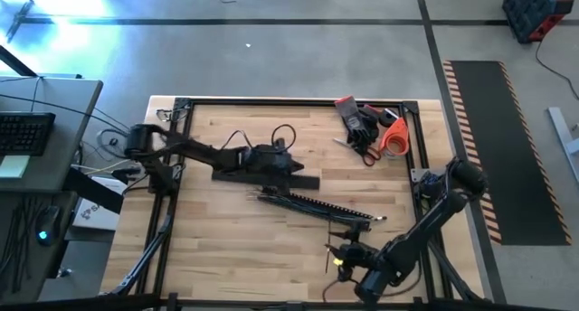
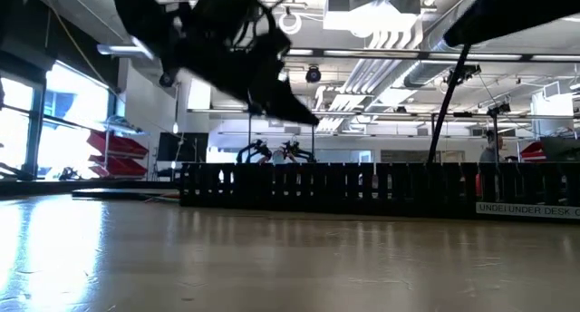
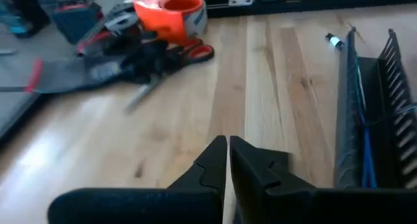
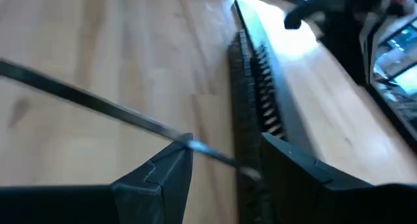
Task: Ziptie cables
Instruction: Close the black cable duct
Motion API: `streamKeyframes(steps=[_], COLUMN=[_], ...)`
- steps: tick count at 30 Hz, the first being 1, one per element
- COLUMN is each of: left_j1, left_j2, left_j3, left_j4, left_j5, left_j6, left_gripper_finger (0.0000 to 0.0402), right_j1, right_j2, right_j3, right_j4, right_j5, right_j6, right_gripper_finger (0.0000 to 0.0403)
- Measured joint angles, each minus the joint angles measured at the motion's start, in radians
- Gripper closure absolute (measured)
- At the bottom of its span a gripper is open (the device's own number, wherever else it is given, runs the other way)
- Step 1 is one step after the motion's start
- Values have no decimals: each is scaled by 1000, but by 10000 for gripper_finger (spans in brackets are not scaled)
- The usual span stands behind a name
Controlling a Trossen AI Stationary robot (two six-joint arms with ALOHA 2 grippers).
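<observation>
High view, cables running lengthwise along the comb-toothed channel, left tool closed, right tool parted.

orange tape roll, red-handled scissors, pale wood table

Motion blur smeared the gloves beside the tape roll. The comb-toothed channel ran blurred, and the picture's edge cut a thin dark strand.
</observation>
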Motion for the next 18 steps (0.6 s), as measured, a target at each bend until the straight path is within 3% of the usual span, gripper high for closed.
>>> streamKeyframes(steps=[4, 10, 18], left_j1=[-66, -256, -555], left_j2=[-111, -239, -213], left_j3=[62, 50, -64], left_j4=[-300, -621, -614], left_j5=[-125, -317, -470], left_j6=[-21, -287, -670], left_gripper_finger=[399, 399, 399], right_j1=[-106, -337, -555], right_j2=[-54, -42, -31], right_j3=[0, 0, 0], right_j4=[-69, -43, 45], right_j5=[-71, -255, -475], right_j6=[-12, -204, -282], right_gripper_finger=[240, 240, 240])
